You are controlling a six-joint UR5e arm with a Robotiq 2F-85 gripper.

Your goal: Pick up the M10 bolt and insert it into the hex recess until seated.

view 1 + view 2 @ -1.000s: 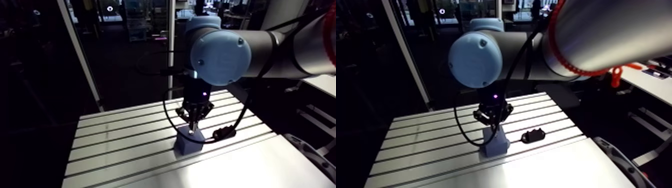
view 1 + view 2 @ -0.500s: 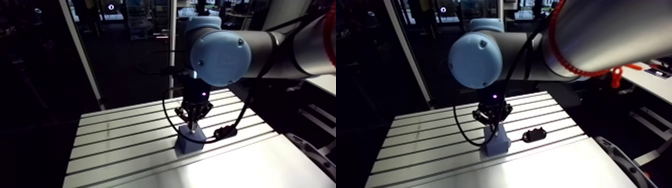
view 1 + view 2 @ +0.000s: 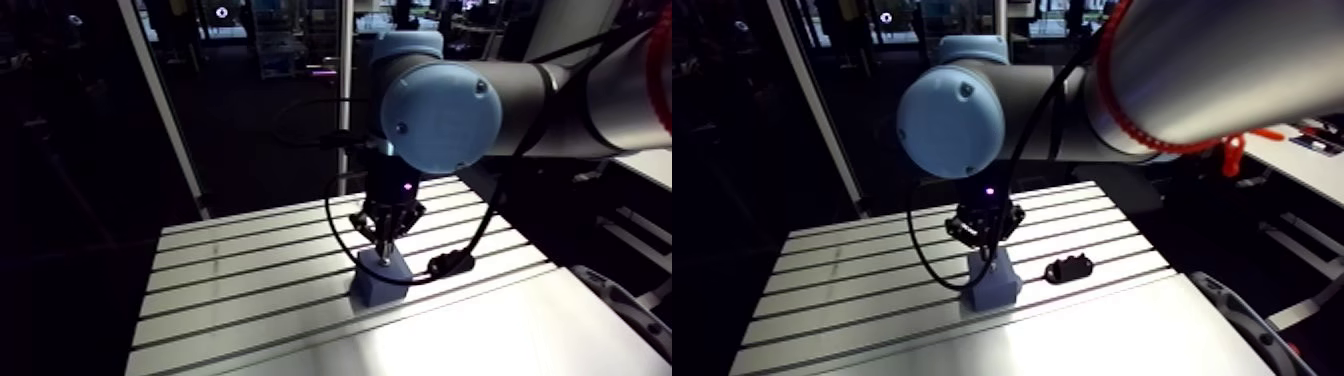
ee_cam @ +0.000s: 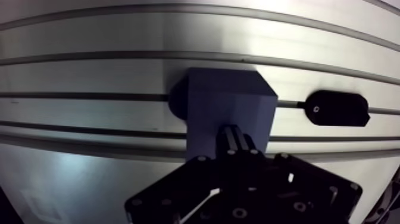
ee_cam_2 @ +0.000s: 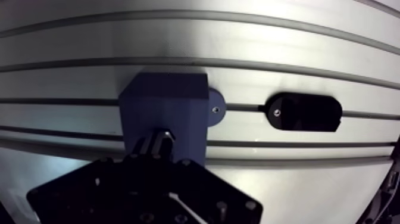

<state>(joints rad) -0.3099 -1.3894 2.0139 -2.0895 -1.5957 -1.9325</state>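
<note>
Nearby, black plate [image 4: 337,108] beside blue block [image 4: 229,107]

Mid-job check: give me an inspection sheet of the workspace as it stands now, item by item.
Surface: slotted aluminium table, bare metal with slots running across.
Job's things: blue block stands on the table; hex recess and M10 bolt cannot be made out in either view.
Clutter: black oval piece beside the block, apart from it, lying over a slot.
Grippers: gripper directly over the block's top.
Cables: nothing seen beyond the robot's own.
Surroundings: dark room with upright frame posts, shelves and another white table.
</note>
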